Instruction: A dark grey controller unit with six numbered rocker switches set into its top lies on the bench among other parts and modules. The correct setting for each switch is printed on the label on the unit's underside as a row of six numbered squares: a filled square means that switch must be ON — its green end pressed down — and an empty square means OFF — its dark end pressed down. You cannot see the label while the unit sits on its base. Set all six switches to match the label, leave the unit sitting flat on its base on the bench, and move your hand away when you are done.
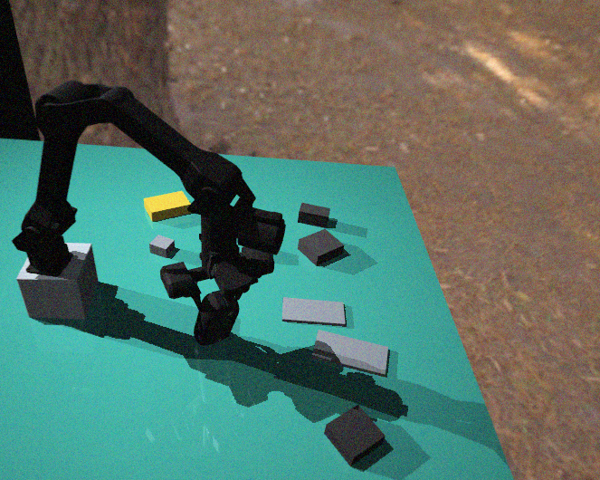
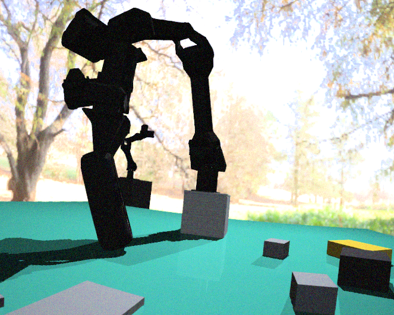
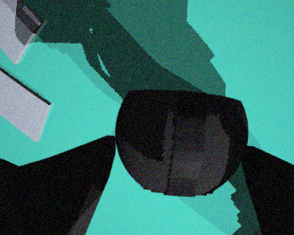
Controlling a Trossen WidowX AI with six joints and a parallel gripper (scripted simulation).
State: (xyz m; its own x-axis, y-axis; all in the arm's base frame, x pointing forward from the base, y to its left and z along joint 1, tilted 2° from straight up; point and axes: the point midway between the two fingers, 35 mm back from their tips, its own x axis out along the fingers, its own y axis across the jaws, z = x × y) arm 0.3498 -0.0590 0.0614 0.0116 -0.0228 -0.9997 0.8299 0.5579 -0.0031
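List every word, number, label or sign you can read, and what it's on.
None readable.
Dark rounded unit in the gripper: faint patches, too dark to read.
Yellow block: no text visible.
Light grey plates: no text visible.

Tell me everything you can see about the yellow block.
The yellow block is a solid-looking, plain, matte, straight-edged oblong. It lies flat on the teal bench, beyond the small grey block in the top view. No markings or parts show; nothing visibly touches it but the bench. Its material is unclear.
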